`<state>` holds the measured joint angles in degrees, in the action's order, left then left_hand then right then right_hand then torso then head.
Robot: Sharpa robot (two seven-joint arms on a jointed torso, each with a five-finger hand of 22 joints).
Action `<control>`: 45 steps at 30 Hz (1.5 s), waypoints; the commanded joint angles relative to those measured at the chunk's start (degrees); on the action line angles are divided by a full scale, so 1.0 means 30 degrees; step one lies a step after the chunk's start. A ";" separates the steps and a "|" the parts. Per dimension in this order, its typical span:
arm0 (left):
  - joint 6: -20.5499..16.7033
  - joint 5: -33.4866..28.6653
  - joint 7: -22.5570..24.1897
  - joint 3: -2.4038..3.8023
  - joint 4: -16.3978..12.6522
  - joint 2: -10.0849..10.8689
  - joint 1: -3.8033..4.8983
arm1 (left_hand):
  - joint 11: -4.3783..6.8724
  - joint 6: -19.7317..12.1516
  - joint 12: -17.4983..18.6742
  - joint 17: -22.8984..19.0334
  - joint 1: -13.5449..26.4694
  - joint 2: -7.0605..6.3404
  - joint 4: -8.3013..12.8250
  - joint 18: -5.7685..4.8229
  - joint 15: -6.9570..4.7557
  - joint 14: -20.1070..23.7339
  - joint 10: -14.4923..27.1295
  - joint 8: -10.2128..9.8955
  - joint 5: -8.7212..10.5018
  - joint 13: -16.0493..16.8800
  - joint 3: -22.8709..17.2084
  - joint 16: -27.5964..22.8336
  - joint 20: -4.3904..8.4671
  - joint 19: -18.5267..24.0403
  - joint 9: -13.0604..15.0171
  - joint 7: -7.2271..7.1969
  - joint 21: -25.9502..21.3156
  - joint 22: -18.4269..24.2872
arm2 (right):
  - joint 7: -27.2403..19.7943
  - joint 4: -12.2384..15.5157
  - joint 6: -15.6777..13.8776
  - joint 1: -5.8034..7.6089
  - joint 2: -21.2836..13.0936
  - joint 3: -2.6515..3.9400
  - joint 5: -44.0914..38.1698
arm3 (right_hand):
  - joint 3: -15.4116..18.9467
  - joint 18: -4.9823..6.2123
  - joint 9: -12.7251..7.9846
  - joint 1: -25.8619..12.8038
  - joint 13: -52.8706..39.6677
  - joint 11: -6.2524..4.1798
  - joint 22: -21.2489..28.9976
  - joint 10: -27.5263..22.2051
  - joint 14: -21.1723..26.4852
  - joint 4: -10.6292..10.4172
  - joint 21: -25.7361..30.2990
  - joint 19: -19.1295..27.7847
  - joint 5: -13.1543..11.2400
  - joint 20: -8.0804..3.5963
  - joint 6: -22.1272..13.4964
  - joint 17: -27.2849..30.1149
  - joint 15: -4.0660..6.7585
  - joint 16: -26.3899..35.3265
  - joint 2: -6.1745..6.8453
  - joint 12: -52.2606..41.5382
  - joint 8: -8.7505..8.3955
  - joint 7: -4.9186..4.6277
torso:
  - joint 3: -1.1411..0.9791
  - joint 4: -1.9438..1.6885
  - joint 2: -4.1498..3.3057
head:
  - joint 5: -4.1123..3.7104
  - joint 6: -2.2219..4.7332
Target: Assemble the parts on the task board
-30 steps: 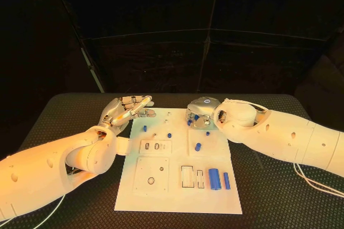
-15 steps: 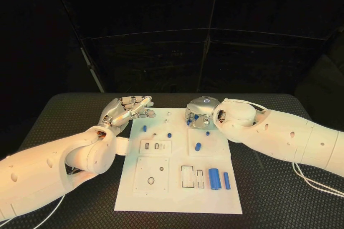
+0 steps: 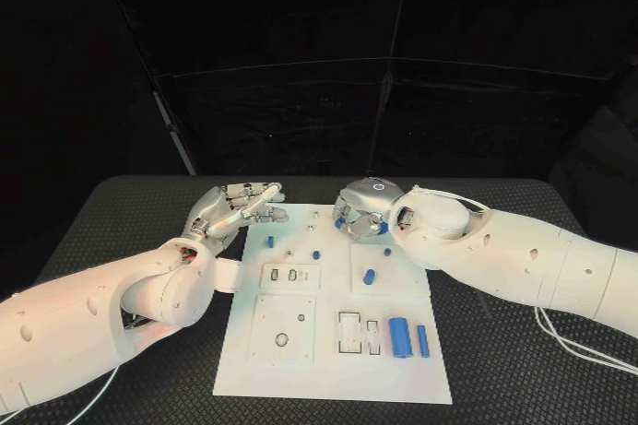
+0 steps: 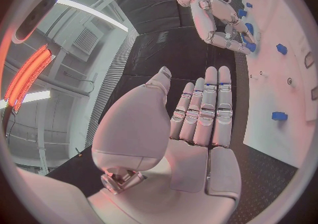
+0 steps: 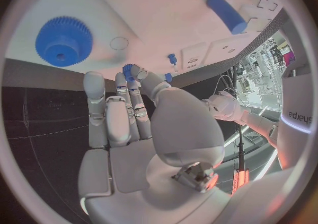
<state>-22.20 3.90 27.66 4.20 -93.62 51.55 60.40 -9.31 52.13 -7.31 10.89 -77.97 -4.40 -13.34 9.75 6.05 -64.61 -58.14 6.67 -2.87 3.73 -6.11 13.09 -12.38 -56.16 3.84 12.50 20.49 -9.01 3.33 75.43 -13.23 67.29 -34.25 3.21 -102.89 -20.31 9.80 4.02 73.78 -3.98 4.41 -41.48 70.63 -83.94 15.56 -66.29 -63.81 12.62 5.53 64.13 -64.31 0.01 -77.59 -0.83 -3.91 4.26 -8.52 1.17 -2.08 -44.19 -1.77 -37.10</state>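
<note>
Right hand (image 3: pixel 361 211) over board's (image 3: pixel 333 370) far end, small blue gear (image 5: pixel 130 70) pinched at fingertips. Left hand (image 3: pixel 234 206) open, empty, beside far-left corner.

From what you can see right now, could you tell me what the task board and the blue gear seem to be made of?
The task board looks like matte white plastic: flat, even, with cleanly cut recesses and no glare. The blue gear seems moulded or printed plastic, uniformly coloured with a dull surface and crisp teeth. Neither can be confirmed by sight alone.
</note>
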 commanded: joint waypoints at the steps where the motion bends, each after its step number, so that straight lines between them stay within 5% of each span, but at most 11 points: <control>1: 0.0210 0.0102 0.0077 0.0022 -0.0076 -0.0001 0.0020 | -0.0089 0.0030 0.0085 0.0018 0.0025 0.0001 0.0009 0.0227 0.0073 -0.0113 -0.0013 -0.0070 0.0004 -0.0019 0.0086 -0.0119 0.0020 -0.0149 -0.0020 0.0094 0.0022 0.0022 | 0.0101 -0.0609 -0.1417 0.0047 0.0446 0.0012 0.0205 | -0.0176 -0.0298 -0.0004 0.0030 0.0009 0.0029 -0.0044 0.0060 -0.0745 -0.0009 -0.0088 -0.0141 0.0003 0.0056 0.0114 -0.0041 0.0099 -0.0112 -0.0005 0.0035 0.0055 -0.0031 | -0.0002 -0.0031 -0.0053 | 0.0070 -0.0016; 25: 0.0274 0.0102 0.0000 0.0025 -0.0003 -0.0029 0.0027 | -0.0089 0.0030 0.0085 0.0018 0.0025 0.0001 0.0009 0.0227 0.0073 -0.0113 -0.0013 -0.0070 0.0004 -0.0019 0.0086 -0.0119 0.0020 -0.0149 -0.0020 0.0094 0.0022 0.0022 | 0.0116 -0.2632 -0.3092 0.0132 0.2560 0.0018 0.0070 | -0.0411 -0.0318 -0.0013 -0.0117 0.0019 0.0072 -0.0201 -0.0003 -0.0757 -0.0162 -0.0252 -0.0131 -0.0101 0.0098 0.0071 -0.0180 0.0052 -0.0243 0.0129 0.0060 -0.0006 -0.0079 | -0.0055 0.0045 -0.0071 | 0.0371 -0.0142; 45: 0.0319 0.0102 -0.0065 0.0026 0.0087 -0.0089 0.0029 | -0.0115 0.0031 0.0136 0.0049 0.0031 0.0016 0.0015 0.0223 0.0090 -0.0114 -0.0007 -0.0124 0.0006 -0.0019 0.0116 -0.0178 0.0010 -0.0157 -0.0023 0.0128 -0.0001 0.0044 | -0.0100 -0.3651 -0.1478 0.0173 0.3347 0.0010 0.0050 | -0.0574 -0.0306 -0.0012 -0.0276 0.0023 0.0099 -0.0197 -0.0079 -0.0725 -0.0353 -0.0313 -0.0022 -0.0360 0.0138 0.0041 -0.0099 0.0020 -0.0263 0.0296 0.0074 -0.0045 -0.0093 | -0.0049 0.0016 -0.0096 | 0.0428 -0.0261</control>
<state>-22.00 3.92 27.29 4.21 -93.29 51.38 60.41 -9.31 52.12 -7.08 10.98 -77.97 -4.40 -13.34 9.74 6.26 -64.82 -58.14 6.67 -2.87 3.75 -6.11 12.76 -12.38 -56.15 3.85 12.49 20.49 -8.93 3.32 64.63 -19.52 67.64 -24.33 3.20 -102.42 -21.73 9.80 3.93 73.19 -3.84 4.42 -42.02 70.62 -83.94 14.46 -67.06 -64.00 11.68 5.73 64.10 -64.66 0.00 -78.00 -0.23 -3.87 3.97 -8.52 1.02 -2.02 -44.45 -0.53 -37.89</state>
